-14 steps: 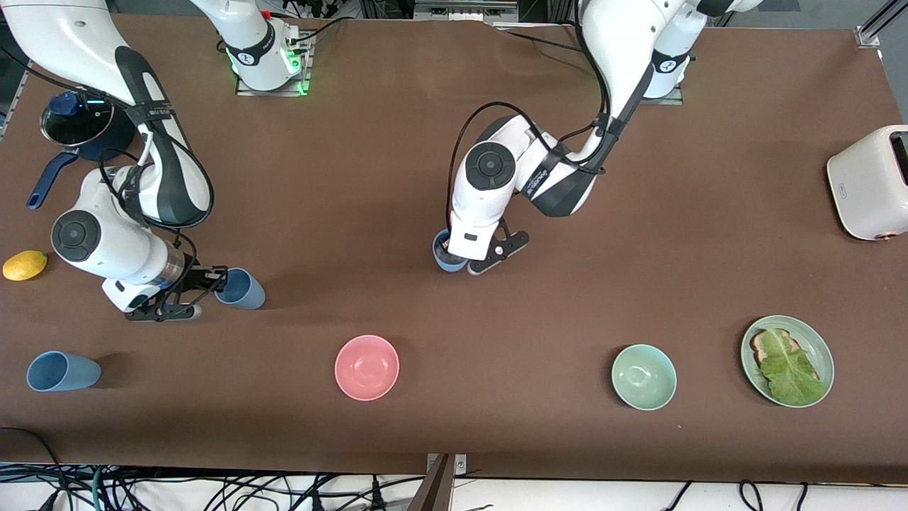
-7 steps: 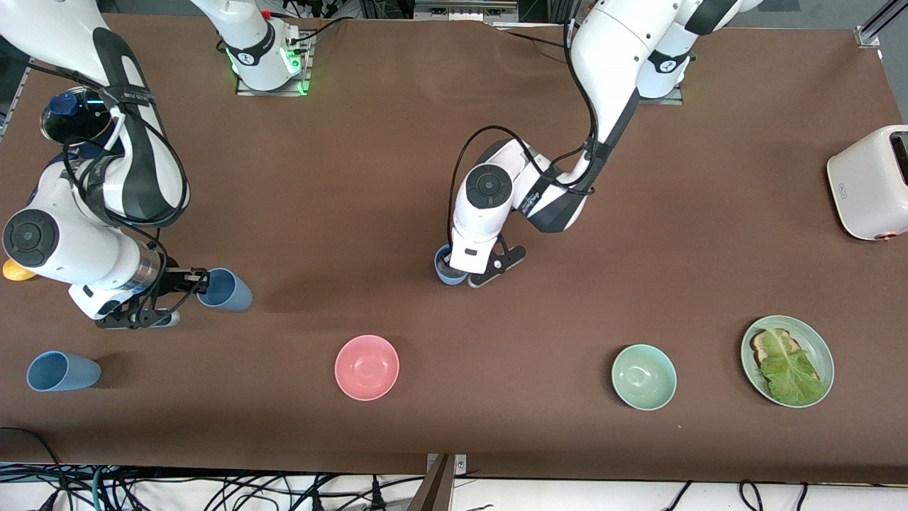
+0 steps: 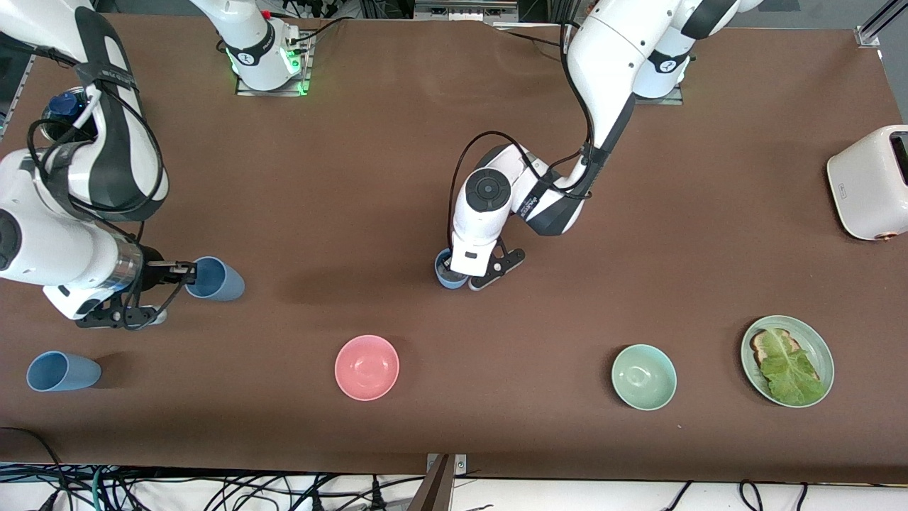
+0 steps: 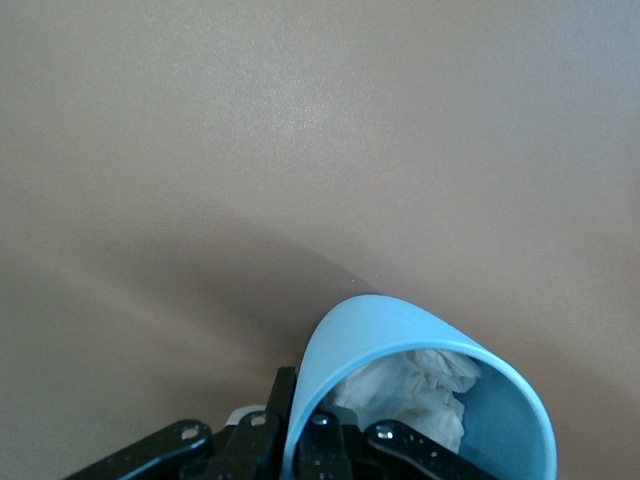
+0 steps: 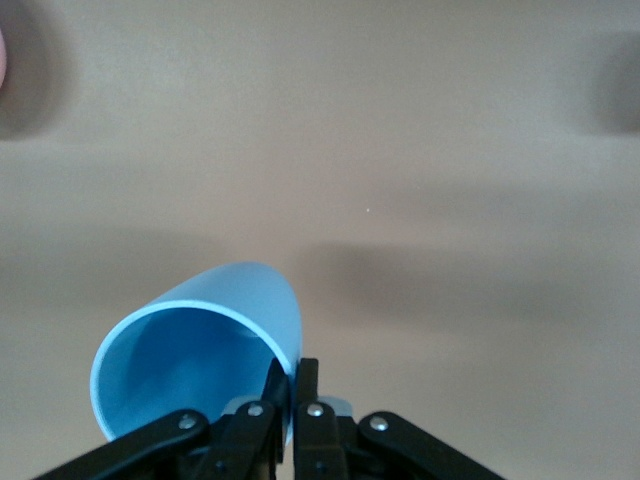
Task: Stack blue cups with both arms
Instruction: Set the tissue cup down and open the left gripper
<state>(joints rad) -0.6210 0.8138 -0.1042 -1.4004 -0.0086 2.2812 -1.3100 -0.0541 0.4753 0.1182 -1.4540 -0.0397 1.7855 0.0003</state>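
Only left wrist view shows paper [image 4: 415,385] inside cup [image 4: 500,400].

Near the desk's front edge: cup [image 3: 62,371] at the right arm's end, bowl [image 3: 367,367], bowl [image 3: 643,377], plate [image 3: 816,340]; toaster [image 3: 869,182] at the left arm's edge.

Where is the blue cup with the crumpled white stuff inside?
Front view: mid-table, the blue cup is pinched at its rim by the left gripper, farther from the camera than the pink bowl and green bowl.
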